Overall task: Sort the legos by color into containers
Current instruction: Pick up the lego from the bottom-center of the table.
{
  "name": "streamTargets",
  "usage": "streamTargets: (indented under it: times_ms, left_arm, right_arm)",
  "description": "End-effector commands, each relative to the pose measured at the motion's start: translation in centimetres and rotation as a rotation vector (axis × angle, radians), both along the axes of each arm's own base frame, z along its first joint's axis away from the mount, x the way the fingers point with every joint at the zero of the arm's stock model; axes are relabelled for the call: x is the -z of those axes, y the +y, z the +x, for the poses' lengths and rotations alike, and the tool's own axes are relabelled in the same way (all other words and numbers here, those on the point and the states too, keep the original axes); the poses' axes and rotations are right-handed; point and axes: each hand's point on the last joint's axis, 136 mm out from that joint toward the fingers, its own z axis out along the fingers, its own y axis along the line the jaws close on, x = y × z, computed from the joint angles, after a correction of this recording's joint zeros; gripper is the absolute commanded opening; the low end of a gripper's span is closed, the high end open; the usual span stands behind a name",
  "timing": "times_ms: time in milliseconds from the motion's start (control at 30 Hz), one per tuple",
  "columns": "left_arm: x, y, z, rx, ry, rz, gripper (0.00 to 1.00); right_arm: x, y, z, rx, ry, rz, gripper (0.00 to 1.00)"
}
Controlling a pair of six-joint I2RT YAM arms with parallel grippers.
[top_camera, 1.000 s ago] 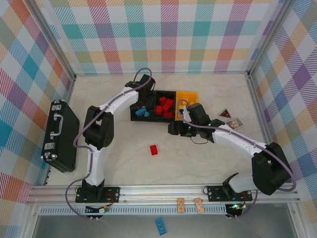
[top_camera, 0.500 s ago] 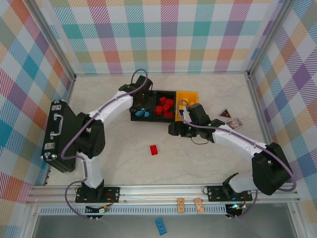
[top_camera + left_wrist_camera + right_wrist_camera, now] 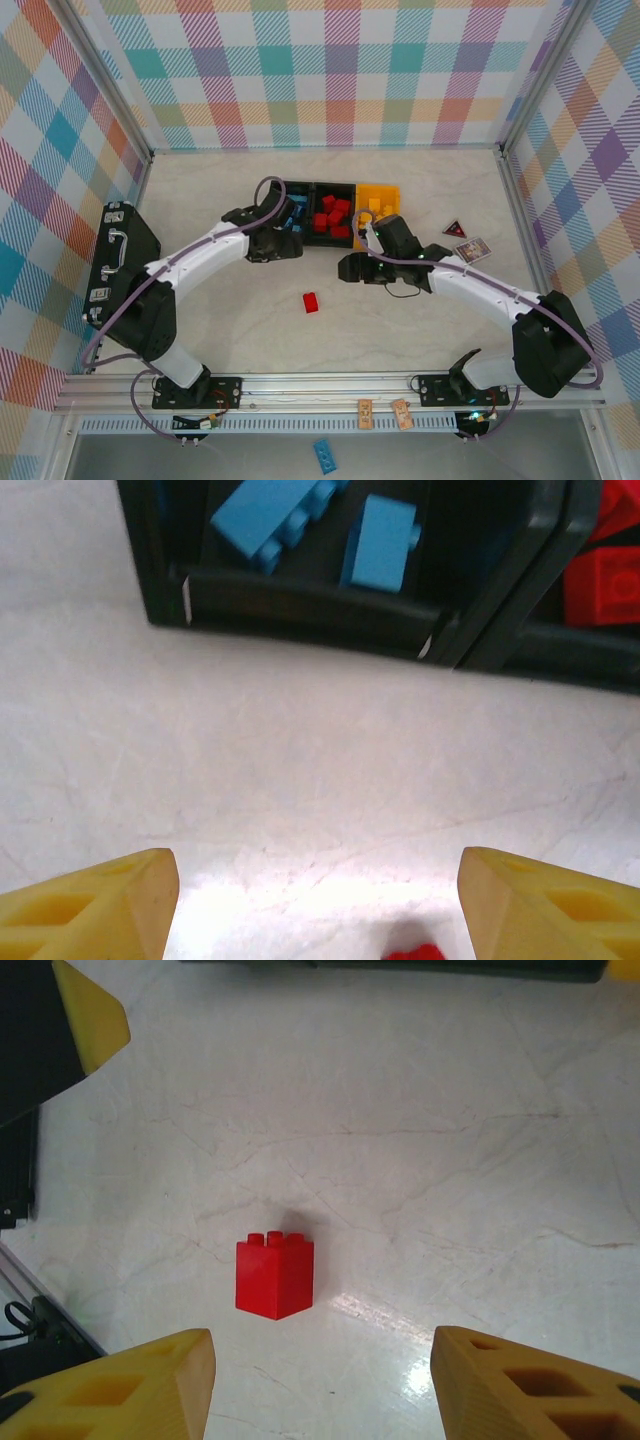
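Note:
One red lego (image 3: 311, 301) stands alone on the table; it shows as an upright red brick (image 3: 275, 1275) in the right wrist view. My right gripper (image 3: 325, 1380) is open above and short of it, apart from it, right gripper (image 3: 345, 268). My left gripper (image 3: 288, 247) hangs open just in front of the black bin of blue legos (image 3: 380, 540), nothing between its fingers (image 3: 90, 905). A sliver of the red lego (image 3: 415, 952) shows below. The second black bin (image 3: 332, 190) holds red legos (image 3: 330, 213). The yellow-orange bin (image 3: 378, 188) holds yellow legos.
A black case with a handle (image 3: 120, 272) lies at the left edge. Two small cards (image 3: 472, 247) lie right of the bins. A blue brick (image 3: 325, 455) sits off the table below the front rail. The left gripper's yellow finger (image 3: 90, 1010) is at the top left of the right wrist view.
The left arm has pulled back from above the blue bin and risen a little, now in front of it. The right gripper has shifted slightly toward the near side.

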Motion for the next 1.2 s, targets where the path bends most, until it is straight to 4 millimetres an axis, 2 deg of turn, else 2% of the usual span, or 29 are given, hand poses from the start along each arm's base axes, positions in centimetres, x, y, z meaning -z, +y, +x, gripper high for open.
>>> streamTargets:
  times_ms: [0,300,500,767,933,1167]
  left_arm:
    - [-0.7,0.2,-1.3,-0.032,-0.011,-0.061,0.74]
    - [2.7,3.4,-6.9,-0.158,0.057,-0.134,0.73]
    - [4.3,5.4,-9.5,-0.240,0.094,-0.161,0.73]
    - [5.5,6.6,-10.7,-0.288,0.119,-0.168,0.73]
    - [6.1,6.6,-10.8,-0.295,0.131,-0.168,0.72]
    - [6.4,6.5,-10.8,-0.299,0.143,-0.166,0.72]
  right_arm:
    - [0.2,0.8,-0.5,-0.029,0.005,-0.031,0.59]
    - [2.4,4.6,-2.4,-0.133,0.052,-0.097,0.59]
    - [4.4,7.3,-3.5,-0.210,0.094,-0.157,0.59]
    - [6.9,8.9,-4.0,-0.269,0.153,-0.262,0.58]
    - [8.6,9.2,-4.6,-0.303,0.180,-0.352,0.56]
    - [9.5,9.0,-4.8,-0.306,0.195,-0.391,0.48]
